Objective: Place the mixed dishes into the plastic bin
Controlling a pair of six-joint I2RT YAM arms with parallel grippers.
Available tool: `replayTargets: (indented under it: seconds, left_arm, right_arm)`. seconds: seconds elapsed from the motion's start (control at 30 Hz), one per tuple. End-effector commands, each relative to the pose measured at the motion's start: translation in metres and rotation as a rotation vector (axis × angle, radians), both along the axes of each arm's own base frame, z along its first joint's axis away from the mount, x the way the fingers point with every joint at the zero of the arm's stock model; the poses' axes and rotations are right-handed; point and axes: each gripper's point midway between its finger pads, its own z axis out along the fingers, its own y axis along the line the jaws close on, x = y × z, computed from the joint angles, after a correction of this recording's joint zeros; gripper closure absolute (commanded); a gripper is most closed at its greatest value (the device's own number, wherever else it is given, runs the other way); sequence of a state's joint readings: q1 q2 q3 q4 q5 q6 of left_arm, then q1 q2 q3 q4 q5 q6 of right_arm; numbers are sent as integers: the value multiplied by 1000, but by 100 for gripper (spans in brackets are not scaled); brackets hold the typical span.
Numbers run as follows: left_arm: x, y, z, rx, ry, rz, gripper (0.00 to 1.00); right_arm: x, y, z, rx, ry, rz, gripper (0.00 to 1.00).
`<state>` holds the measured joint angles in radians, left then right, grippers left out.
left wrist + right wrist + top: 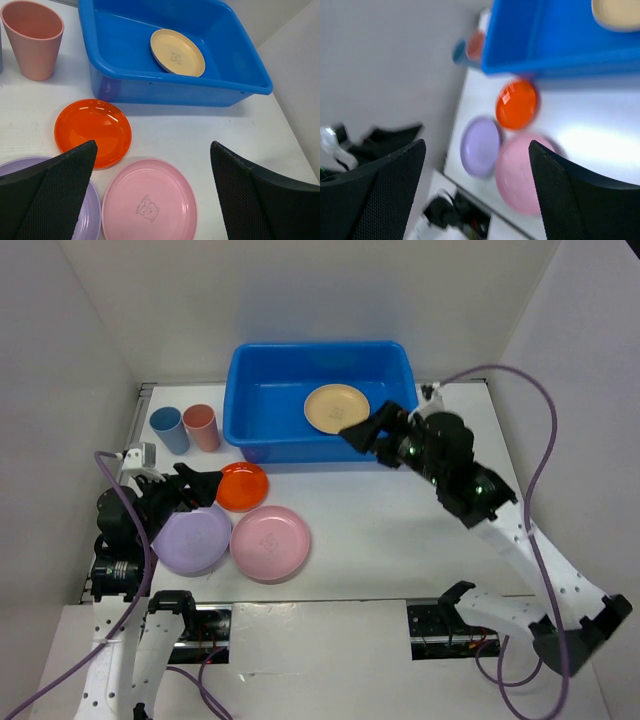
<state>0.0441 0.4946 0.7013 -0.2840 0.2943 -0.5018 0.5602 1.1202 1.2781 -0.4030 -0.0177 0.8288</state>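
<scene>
Since only the yellow plate (337,407) lay inside the plastic bin (232,390), flat on its floor toward the right, the task looked barely begun. The other dishes sat on the table (400,530) outside the bin. The orange plate (242,486) was just before the bin's near wall. The lavender plate (190,540) and pink plate (270,542) lay side by side nearer the arms, and the orange rim was close against both. The blue cup (167,429) and salmon-pink cup (201,426) stood upright together, left of the bin.

The left tool (152,145) was spread wide and empty, well above the lavender and orange plates, probably lined up to take one by its rim. The right tool (365,430) was likewise spread with nothing between its fingers, moving fast above the bin's near wall beside the yellow plate and well placed to work that side. Its own view was blurred.

A small bear-like emblem with tiny script marked the centres of the pink and yellow plates, but the lettering was too small to read. No brand showed.
</scene>
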Motion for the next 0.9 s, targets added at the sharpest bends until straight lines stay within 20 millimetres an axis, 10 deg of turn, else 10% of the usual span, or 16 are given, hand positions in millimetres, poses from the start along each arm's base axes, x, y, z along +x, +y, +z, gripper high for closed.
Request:
replayTargets:
  seconds: [0.0, 0.07, 0.2, 0.87]
  left_arm:
    - [2, -2, 9, -3, -35, -13, 0]
    - [2, -2, 9, -3, -35, -13, 0]
    - [2, -2, 9, -3, -35, -13, 0]
    - [3, -1, 5, -11, -23, -3, 0]
  right_arm:
    - [-37, 23, -79, 7, 136, 100, 11]
    - [-55, 24, -89, 43, 126, 138, 8]
    - [-87, 25, -180, -30, 301, 177, 8]
    - [-110, 139, -333, -92, 518, 317, 18]
